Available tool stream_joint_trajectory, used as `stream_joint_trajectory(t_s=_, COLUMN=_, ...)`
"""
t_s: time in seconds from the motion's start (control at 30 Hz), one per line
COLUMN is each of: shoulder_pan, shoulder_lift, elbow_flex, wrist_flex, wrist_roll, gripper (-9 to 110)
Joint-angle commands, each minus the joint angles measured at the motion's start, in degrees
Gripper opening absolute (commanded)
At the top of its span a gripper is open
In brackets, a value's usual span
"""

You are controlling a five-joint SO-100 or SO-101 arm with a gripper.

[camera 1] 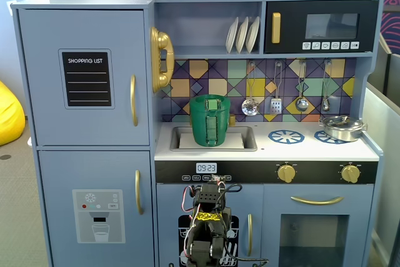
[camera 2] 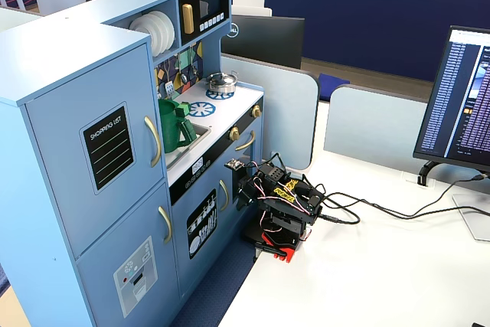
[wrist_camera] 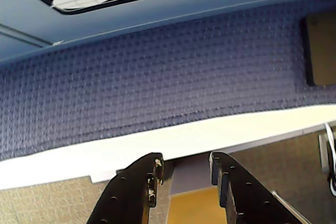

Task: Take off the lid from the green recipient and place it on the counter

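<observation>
Folded low before the toy kitchen, the black two-finger gripper [wrist_camera: 185,167] holds its jaws slightly parted and empty; the flat green plastic lid [camera 1: 210,97] tops the tall green pot [camera 1: 210,123] in the sink, where a long upward reach risks toppling it.

Green recipient [camera 2: 174,125] sits in the sink left of centre, lid [camera 2: 170,103] on; steel pot [camera 2: 222,80] on the white counter [camera 2: 223,105] behind. Arm [camera 2: 279,203] folded mid-frame, monitor [camera 2: 459,101] far right.
</observation>
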Motion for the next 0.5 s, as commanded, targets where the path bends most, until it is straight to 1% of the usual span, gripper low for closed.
stream_joint_trajectory(t_s=0.0, shoulder_pan=1.41, shoulder_lift=-4.83, elbow_flex=-9.93, wrist_flex=-9.58, wrist_roll=-0.62, gripper=0)
stream_joint_trajectory(t_s=0.13, shoulder_pan=1.67, shoulder_lift=-14.50, elbow_flex=-24.79, wrist_flex=-31.73, wrist_roll=0.00, gripper=0)
stream_joint_trajectory(t_s=0.2, shoulder_pan=2.46, shoulder_lift=-19.60, elbow_flex=-31.11, wrist_flex=-41.84, wrist_roll=-3.78, gripper=6)
stream_joint_trajectory(t_s=0.23, shoulder_pan=2.37, shoulder_lift=-22.06, elbow_flex=-34.37, wrist_flex=-46.14, wrist_roll=-3.96, gripper=11)
stream_joint_trajectory(t_s=0.3, shoulder_pan=2.11, shoulder_lift=-26.54, elbow_flex=-41.40, wrist_flex=-50.10, wrist_roll=-3.69, gripper=20)
stream_joint_trajectory(t_s=0.37, shoulder_pan=2.46, shoulder_lift=-30.94, elbow_flex=-48.16, wrist_flex=-50.71, wrist_roll=-4.04, gripper=28)
stream_joint_trajectory(t_s=0.47, shoulder_pan=2.55, shoulder_lift=-35.33, elbow_flex=-54.93, wrist_flex=-51.68, wrist_roll=-4.83, gripper=34)
